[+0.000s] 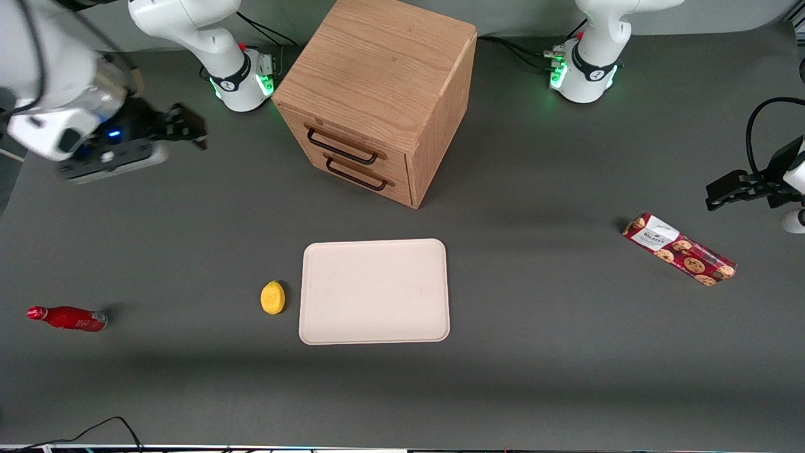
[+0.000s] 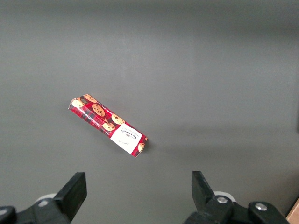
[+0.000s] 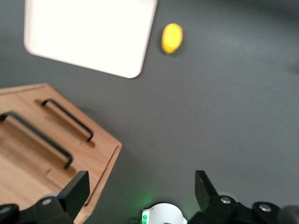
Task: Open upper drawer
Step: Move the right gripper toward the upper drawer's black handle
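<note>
Toward the working arm's end of the counter (image 1: 188, 239), the pincer (image 1: 182, 126) hangs in the air, well apart from the cabinet (image 1: 377, 82) and well above its drawer fronts; its fingers (image 3: 74, 191) stand spread wide in the right wrist view, with nothing between them. The upper drawer (image 1: 352, 141) sits shut in the cabinet, flush with the front, its thin dark bar handle (image 1: 343, 146) just above the lower drawer (image 1: 365, 176) and that drawer's matching handle (image 1: 355, 176). The cabinet stands turned, so its front faces partly toward the working arm's end and partly toward the front camera. Judging by this, the task has hardly begun: the step in hand is the approach, with the handle not yet reached. The next move calls for bringing the spread fingers down in front of the drawer, lined with the upper bar rather than the lower one, which lies close beneath it and is easy to mistake. The fingers would need to straddle the bar across its thin section, close on it, then draw outward along the line the drawer slides, square to the cabinet's angled front. A tray (image 1: 375, 291) and a lemon (image 1: 272, 297) lie nearer the front camera than the cabinet and look clear of the drawer's path.
</note>
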You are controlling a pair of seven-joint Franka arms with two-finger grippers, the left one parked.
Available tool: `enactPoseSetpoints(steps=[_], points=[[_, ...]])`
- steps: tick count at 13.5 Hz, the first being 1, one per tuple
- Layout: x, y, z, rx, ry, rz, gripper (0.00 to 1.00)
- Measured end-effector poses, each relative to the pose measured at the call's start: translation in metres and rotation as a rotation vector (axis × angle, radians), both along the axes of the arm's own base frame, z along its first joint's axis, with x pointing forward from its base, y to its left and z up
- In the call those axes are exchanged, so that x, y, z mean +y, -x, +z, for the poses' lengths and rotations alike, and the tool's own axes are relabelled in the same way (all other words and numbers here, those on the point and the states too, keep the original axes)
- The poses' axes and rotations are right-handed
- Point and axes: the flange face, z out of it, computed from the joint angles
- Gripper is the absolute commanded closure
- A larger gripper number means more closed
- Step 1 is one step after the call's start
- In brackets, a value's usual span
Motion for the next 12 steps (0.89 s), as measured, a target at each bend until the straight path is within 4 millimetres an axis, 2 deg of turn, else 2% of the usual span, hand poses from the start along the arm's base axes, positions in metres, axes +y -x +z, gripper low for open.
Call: enactPoseSetpoints(steps=[2, 3, 7, 9, 12], points=[[0.031, 0.013, 0.000, 0.010, -0.010, 0.060, 0.00], [0.039, 0.016, -0.001, 0.024, -0.032, 0.071, 0.00], [0.049, 0.015, -0.012, 0.088, -0.121, 0.080, 0.00], [0.056, 0.012, -0.027, 0.129, -0.179, 0.166, 0.00], [0.062, -0.006, -0.064, 0.185, -0.281, 0.379, 0.00]])
